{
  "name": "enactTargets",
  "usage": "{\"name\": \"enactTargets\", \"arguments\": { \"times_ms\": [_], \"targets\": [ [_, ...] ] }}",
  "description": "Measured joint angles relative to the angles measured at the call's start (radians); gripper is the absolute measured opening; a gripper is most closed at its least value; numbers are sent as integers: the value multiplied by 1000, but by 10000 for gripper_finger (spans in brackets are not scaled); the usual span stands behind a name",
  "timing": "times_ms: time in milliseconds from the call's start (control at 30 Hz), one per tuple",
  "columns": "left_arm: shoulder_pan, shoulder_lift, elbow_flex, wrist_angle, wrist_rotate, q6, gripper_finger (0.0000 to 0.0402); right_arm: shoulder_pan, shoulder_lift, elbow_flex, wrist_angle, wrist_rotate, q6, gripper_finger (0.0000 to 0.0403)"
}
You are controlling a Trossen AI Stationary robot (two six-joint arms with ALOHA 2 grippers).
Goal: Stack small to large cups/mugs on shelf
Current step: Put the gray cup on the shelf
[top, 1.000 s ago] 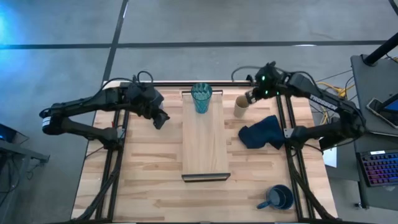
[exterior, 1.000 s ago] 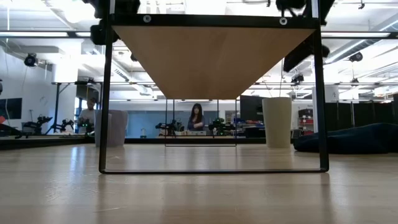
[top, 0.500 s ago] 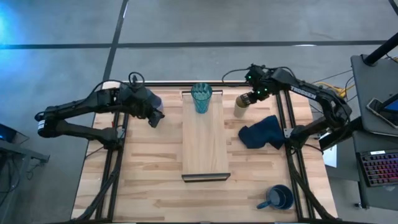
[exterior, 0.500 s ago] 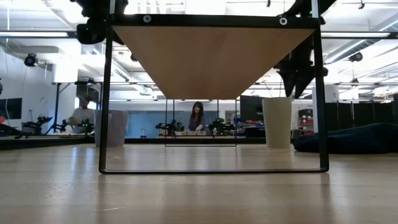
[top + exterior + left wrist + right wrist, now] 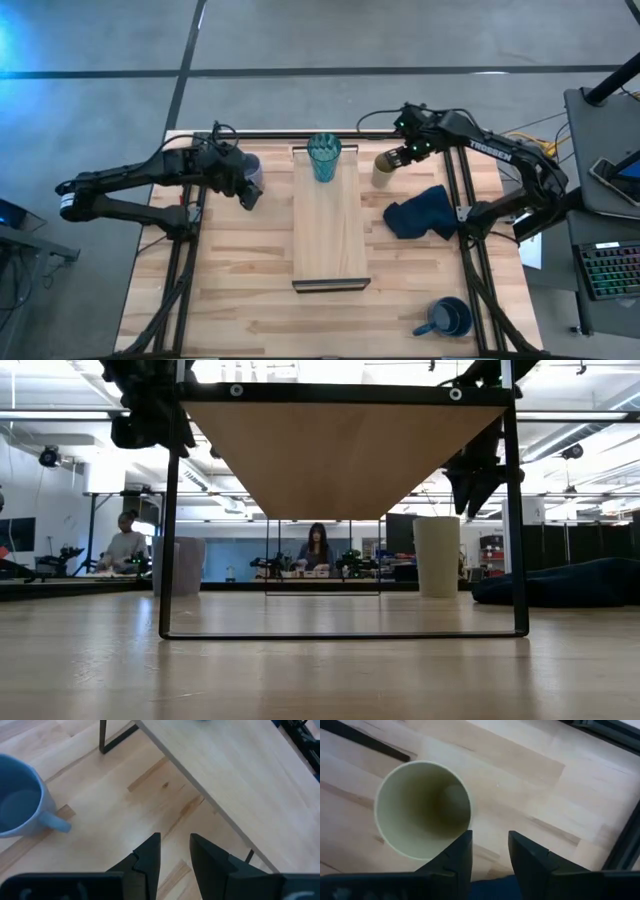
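From above, the shelf (image 5: 331, 215) runs down the middle of the table (image 5: 240, 290), with the glass (image 5: 323, 156) standing at its far end. My left gripper (image 5: 249, 187) hangs over the table left of the shelf, just beside the pale mug (image 5: 250, 167). My right gripper (image 5: 398, 156) sits at the far right, right next to the tan cup (image 5: 383, 168), which stands on the table between the shelf and the cloth (image 5: 422, 213). The dark blue mug (image 5: 448, 318) rests at the near right corner, well apart from the rest.

From table height, the shelf board (image 5: 340, 445) spans overhead on its dark frame. The tan cup (image 5: 436, 556) stands upright on the right, the pale mug (image 5: 186, 565) on the left. 2 people (image 5: 316, 550) show in the room behind.

Through my left wrist, my fingers (image 5: 150, 855) stand narrowly parted with nothing between them, above bare wood; the pale mug (image 5: 20, 795) sits off to one side, the shelf (image 5: 240, 780) to the other.

Through my right wrist, my fingers (image 5: 457, 855) are narrowly parted and hold nothing, 1 tip over the rim of the tan cup (image 5: 422, 810).
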Motion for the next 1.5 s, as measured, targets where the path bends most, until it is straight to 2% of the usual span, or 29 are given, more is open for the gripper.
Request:
{"name": "enactTargets", "arguments": {
  "times_ms": [200, 400, 600, 833, 967, 1133, 1333, 1500],
  "targets": [
    [0, 0, 5, 7, 0, 12, 89, -1, -20, 0, 33, -14, 25, 118],
    [0, 0, -1, 5, -1, 26, 89, 12, 33, 0, 74, -47, 30, 118],
    [0, 0, 0, 4, -2, 26, 89, 17, 85, -3, 78, -3, 29, 118],
    [0, 0, 0, 4, -3, 28, 89, 17, 130, -3, 78, -1, 16, 117],
    [0, 0, 0, 3, -3, 36, 89, 17, 143, -3, 78, -29, 1, 92],
    [0, 0, 0, 3, -3, 36, 89, 28, 113, -3, 74, -29, -1, 20],
    [0, 0, 0, 3, -3, 59, 89, 51, 55, -1, -12, -29, 2, 10],
    [0, 0, -1, 3, -3, 59, 89, 136, -32, 22, -133, -30, 32, 9]
  ]
}}
